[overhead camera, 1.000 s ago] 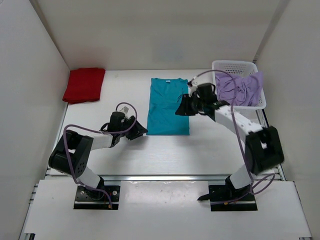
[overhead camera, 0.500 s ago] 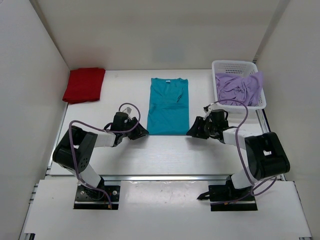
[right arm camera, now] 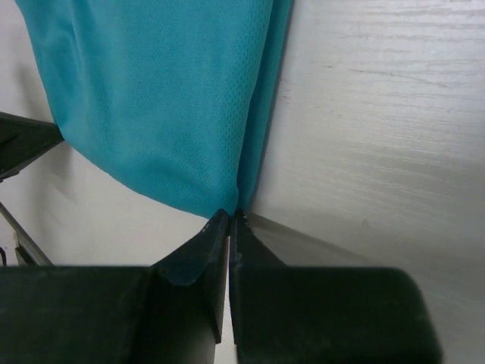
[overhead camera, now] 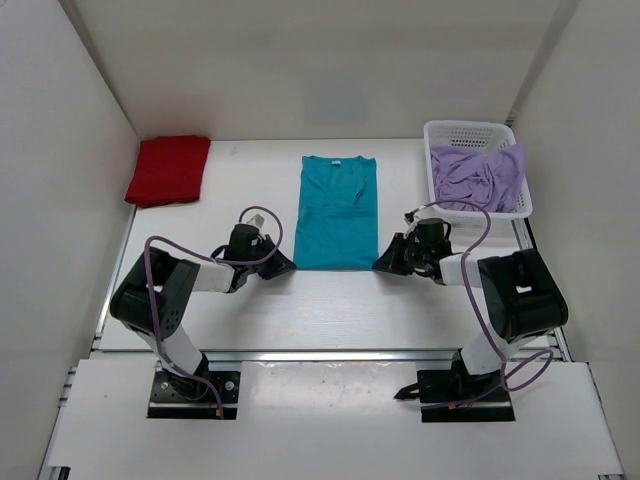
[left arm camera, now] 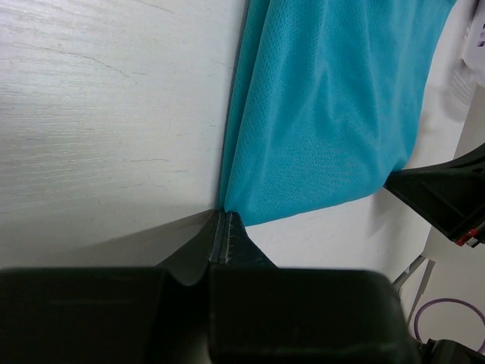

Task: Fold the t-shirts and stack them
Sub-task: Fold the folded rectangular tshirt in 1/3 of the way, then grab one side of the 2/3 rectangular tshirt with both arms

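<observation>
The teal-blue t-shirt [overhead camera: 337, 212] lies flat on the table, its sides folded in, collar toward the back. My left gripper [overhead camera: 283, 266] is shut on its near left corner [left arm camera: 231, 203], jaws pressed together on the hem. At the near right corner [right arm camera: 231, 199], my right gripper [overhead camera: 386, 263] is likewise shut on the cloth. The red t-shirt [overhead camera: 168, 170] rests folded at the back left. The lavender t-shirt [overhead camera: 478, 180] is crumpled in the basket.
A white mesh basket [overhead camera: 470, 132] stands at the back right, beside the right arm. White walls close in the table on the left, back and right. Purple cables loop over both arms.
Both grippers have come down to the teal-blue shirt's near corners and closed on them. The right arm drew back from the shirt's upper right side toward the near edge.
</observation>
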